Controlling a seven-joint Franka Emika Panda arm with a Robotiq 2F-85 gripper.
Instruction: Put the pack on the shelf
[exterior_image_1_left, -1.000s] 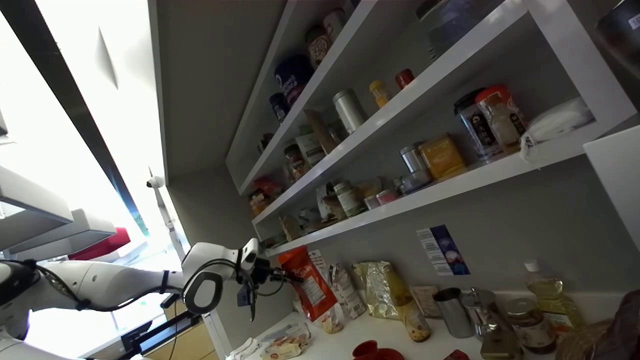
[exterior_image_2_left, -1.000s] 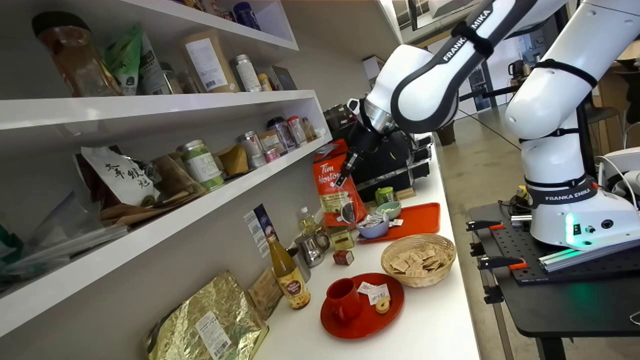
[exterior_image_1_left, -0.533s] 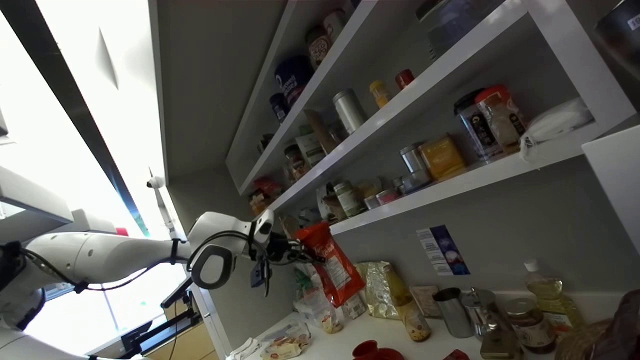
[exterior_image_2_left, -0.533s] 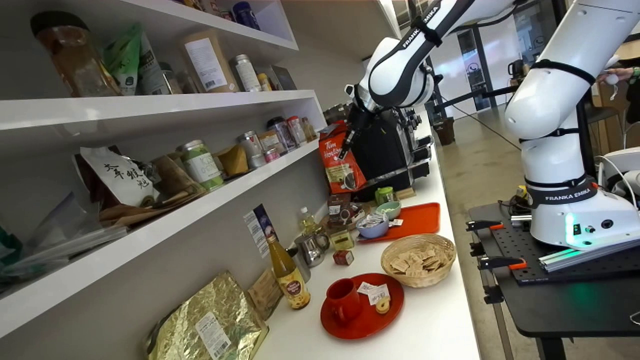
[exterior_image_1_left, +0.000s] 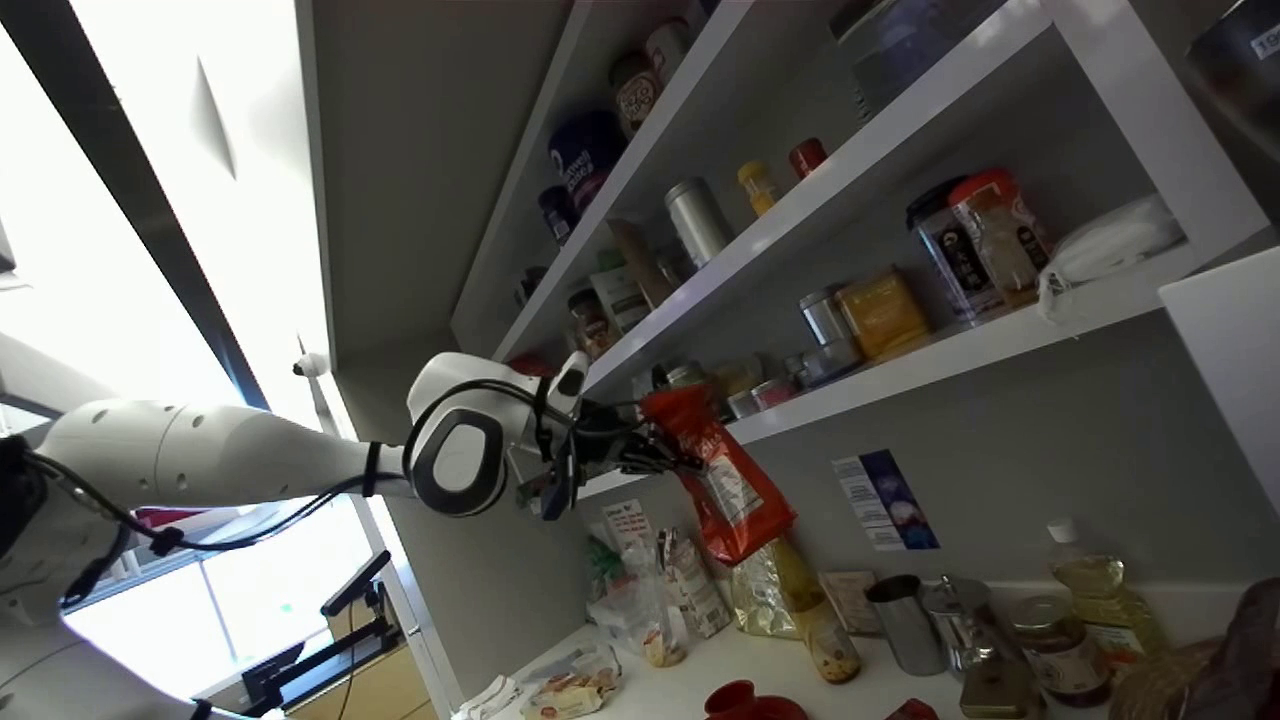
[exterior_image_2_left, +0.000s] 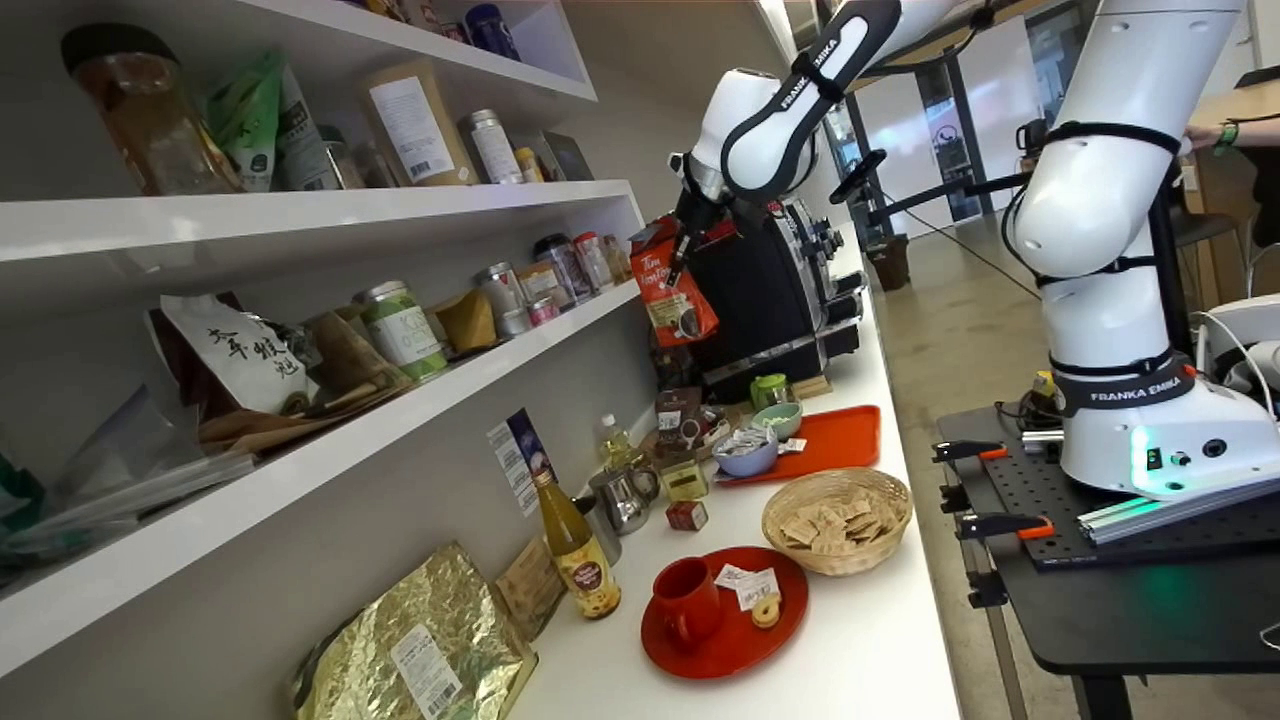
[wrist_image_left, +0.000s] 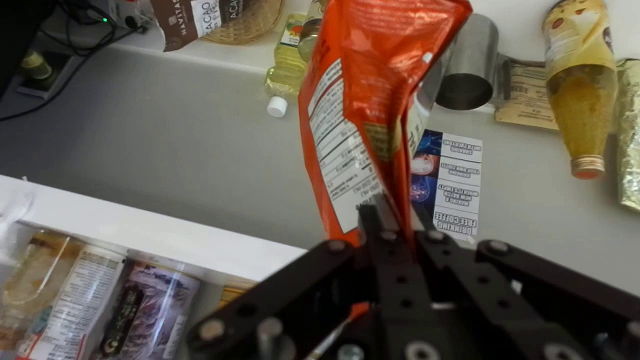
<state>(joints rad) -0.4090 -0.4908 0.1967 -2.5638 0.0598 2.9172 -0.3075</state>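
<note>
Running from eight o'clock up to two in both exterior views, the white shelf (exterior_image_1_left: 850, 392) awaits its load. The red pack (exterior_image_1_left: 740, 495) hangs in front of it in an exterior view, top tipped toward eleven o'clock, base toward five and below the shelf's edge; whether they touch I cannot tell. It looks a soft film pouch, probably fairly light and hard to break, with a slick skin and loose filling that may slump toward the base. The gripper (wrist_image_left: 400, 220), at six o'clock in the wrist view, is clenched on the pack. Its fingertips (wrist_image_left: 370, 222) pinch only a fold along one side; a deeper bite across the upper middle would likely curb swinging and slipping as it is raised.
</note>
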